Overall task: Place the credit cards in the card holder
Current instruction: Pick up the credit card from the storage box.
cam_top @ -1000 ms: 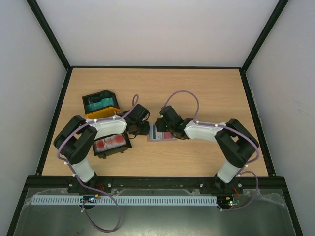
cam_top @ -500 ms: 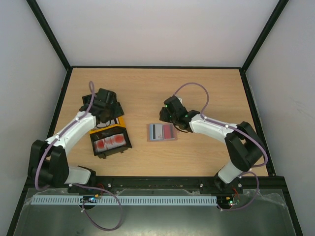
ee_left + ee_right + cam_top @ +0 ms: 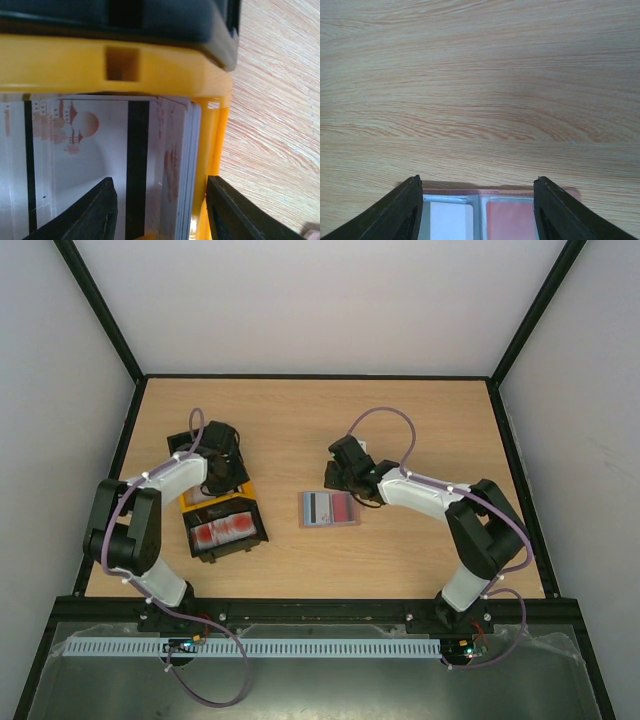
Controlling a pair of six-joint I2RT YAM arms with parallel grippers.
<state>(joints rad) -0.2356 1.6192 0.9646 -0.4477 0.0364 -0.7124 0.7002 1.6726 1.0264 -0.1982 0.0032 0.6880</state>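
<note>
wooden table (image 3: 400, 420), open card holder (image 3: 330, 508) just before the parted right gripper (image 3: 479, 182)

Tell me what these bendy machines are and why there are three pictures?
These are two robot arms on a wooden table. The big picture looks down from above; the other two come from small cameras on each wrist. The left claw is open over a stack of cards in a yellow tray. The right claw is open too, by the edge of the open wallet. A black tray holds red cards. Neither claw holds anything.
</note>
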